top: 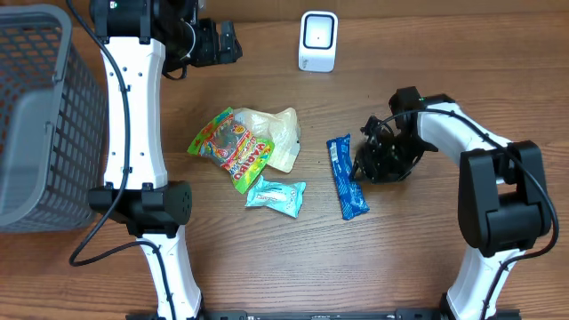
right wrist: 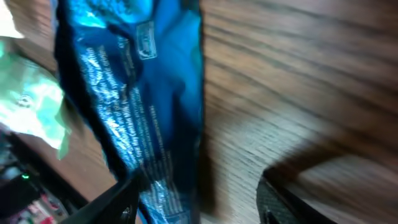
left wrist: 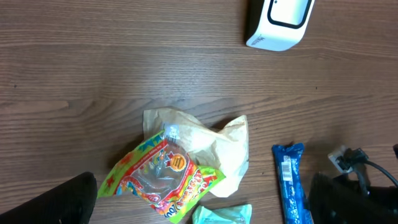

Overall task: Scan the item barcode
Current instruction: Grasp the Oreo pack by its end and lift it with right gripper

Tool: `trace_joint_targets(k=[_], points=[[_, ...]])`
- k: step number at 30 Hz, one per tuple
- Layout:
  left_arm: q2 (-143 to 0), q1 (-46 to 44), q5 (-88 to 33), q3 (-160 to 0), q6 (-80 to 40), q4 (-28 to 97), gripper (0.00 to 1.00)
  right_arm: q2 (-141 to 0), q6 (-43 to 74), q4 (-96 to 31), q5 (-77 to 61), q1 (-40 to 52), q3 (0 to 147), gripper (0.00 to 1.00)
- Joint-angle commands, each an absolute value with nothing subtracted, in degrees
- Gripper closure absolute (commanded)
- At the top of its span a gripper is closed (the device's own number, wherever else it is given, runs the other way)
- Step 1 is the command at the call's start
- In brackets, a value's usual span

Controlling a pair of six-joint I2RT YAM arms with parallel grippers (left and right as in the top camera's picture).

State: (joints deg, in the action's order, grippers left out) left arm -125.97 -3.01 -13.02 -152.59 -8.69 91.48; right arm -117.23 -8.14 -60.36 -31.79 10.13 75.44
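Right jaws closing on blue wrapper (top: 347,178), print too blurred to read; left jaws spread, empty

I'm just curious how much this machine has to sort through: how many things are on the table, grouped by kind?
Snack packets: 4 (colourful candy bag, cream bag, pale teal packet, blue bar wrapper)
Scanners: 1 (white scanner)
Baskets: 1 (grey basket)
Total: 6
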Motion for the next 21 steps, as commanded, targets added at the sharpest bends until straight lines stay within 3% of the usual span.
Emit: trace_joint_targets(k=[1,16,21], points=[[-124.4,-3.4,-12.9,-152.4,-9.2,91.5,0.0,-116.4,-9.1,-55.9,-38.2,10.1,70.9,0.39],[-124.4,-3.4,-12.9,-152.4,-9.2,91.5,0.0,-116.4,-6.5,-54.2,-52.7,10.1,70.0,0.48],[-124.4,-3.4,-12.9,-152.4,-9.2,91.5,0.0,-116.4,-0.1,-52.2,-48.2,12.3,69.2,0.48]])
